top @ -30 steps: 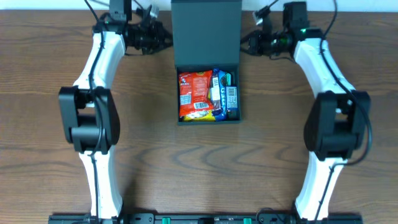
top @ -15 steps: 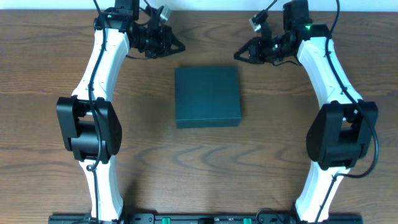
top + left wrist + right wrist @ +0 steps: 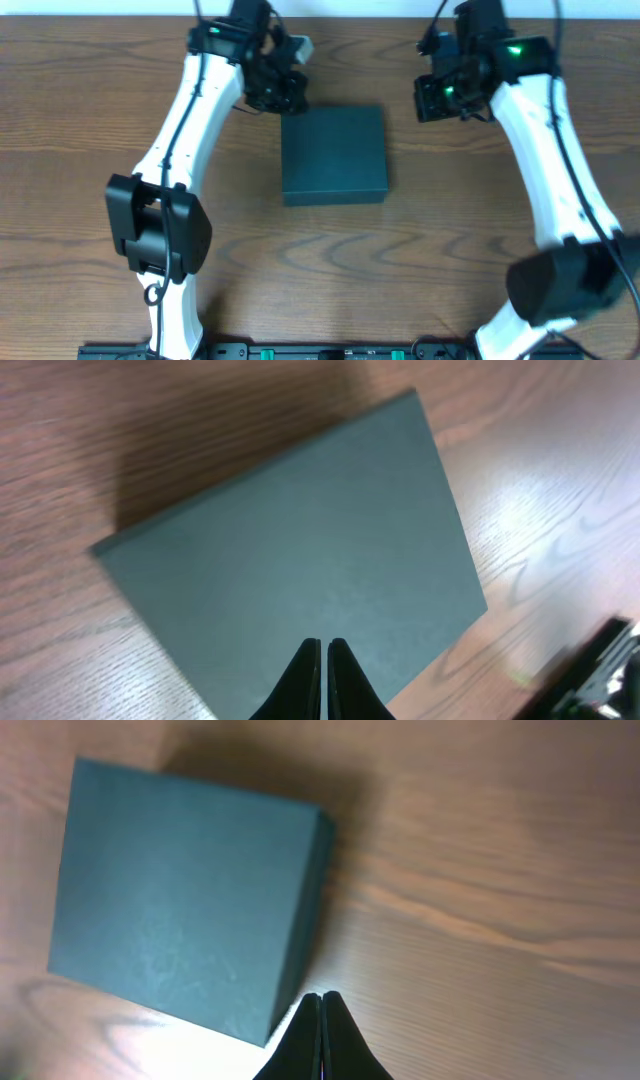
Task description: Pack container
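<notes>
The dark teal-green container (image 3: 333,155) lies in the middle of the table with its flap lid down, so its contents are hidden. It fills most of the left wrist view (image 3: 290,560) and the left part of the right wrist view (image 3: 180,910). My left gripper (image 3: 290,98) is shut and empty above the container's far left corner; its tips (image 3: 324,645) hover over the lid. My right gripper (image 3: 428,100) is shut and empty, apart from the container to its left; its tips (image 3: 320,997) are over bare table beside the box edge.
The wooden table (image 3: 90,200) lies around the container. The bases of both arms (image 3: 160,235) stand at the left and right. A dark object (image 3: 610,670) shows at the lower right of the left wrist view.
The lid, open a second ago with snack packets showing, is now shut. My left gripper has since moved in toward the container's far left corner, my right one away to the right, and both have turned.
</notes>
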{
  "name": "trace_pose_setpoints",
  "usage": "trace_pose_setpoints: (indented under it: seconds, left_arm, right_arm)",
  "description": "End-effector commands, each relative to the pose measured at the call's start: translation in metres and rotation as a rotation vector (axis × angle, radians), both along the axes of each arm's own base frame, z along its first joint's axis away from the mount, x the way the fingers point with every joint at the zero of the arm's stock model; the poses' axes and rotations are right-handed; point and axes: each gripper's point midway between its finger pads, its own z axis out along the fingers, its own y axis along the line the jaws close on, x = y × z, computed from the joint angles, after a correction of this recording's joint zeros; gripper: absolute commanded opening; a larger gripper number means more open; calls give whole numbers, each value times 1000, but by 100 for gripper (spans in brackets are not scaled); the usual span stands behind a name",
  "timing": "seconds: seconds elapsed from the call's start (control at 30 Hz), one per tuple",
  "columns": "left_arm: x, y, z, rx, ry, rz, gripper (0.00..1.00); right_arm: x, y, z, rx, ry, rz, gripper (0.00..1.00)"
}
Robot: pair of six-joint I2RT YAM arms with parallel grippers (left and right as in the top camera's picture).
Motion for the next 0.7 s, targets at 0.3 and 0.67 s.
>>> trace_pose_setpoints:
  seconds: [0.3, 0.67]
  left_arm:
    - [-15, 5, 28, 38, -40, 9, 6]
    - [-43, 23, 166, -68, -369, 129, 95]
  right_arm:
    - [-5, -25, 84, -40, -281, -67, 97]
    - [1, -29, 91, -68, -328, -57, 99]
